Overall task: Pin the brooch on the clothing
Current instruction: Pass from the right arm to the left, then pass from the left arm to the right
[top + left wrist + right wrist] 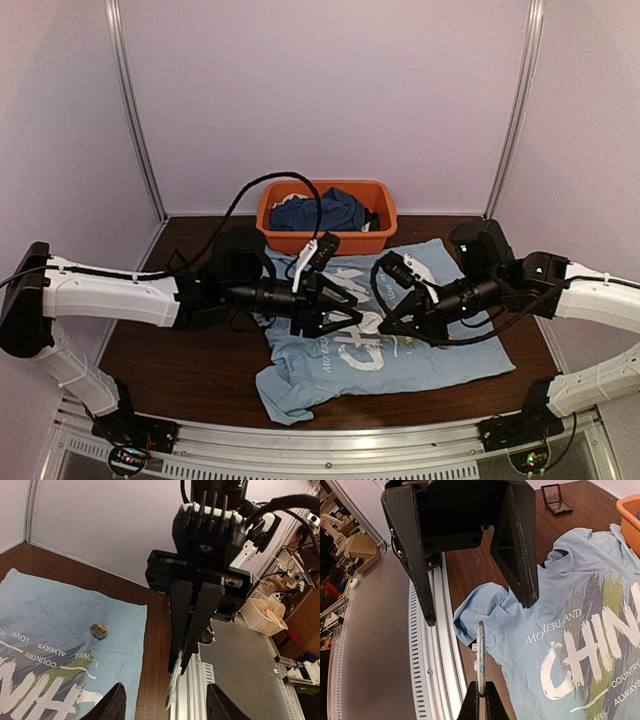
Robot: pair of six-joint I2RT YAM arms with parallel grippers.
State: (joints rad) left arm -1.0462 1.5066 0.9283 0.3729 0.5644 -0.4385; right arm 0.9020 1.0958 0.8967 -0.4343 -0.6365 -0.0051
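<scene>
The light blue T-shirt [460, 355] is spread flat across the middle of the table [180, 370], print up, so that a smooth face is offered for pinning. A small round object [98, 631] is seen lying on the plain cloth beside the print, close to the shirt edge that faces the table's near edge. The right gripper [181, 665] is closed tight on a thin disc [481, 655], held edge-on and clear of the cloth. It is probably the brooch itself, though that cannot be confirmed. The left gripper [480, 610] is held opposite with its jaws apart and nothing between them, apparently placed to take or steady the piece. An orange basket [375, 243] with a dark garment [330, 210] is set at the far edge.
</scene>
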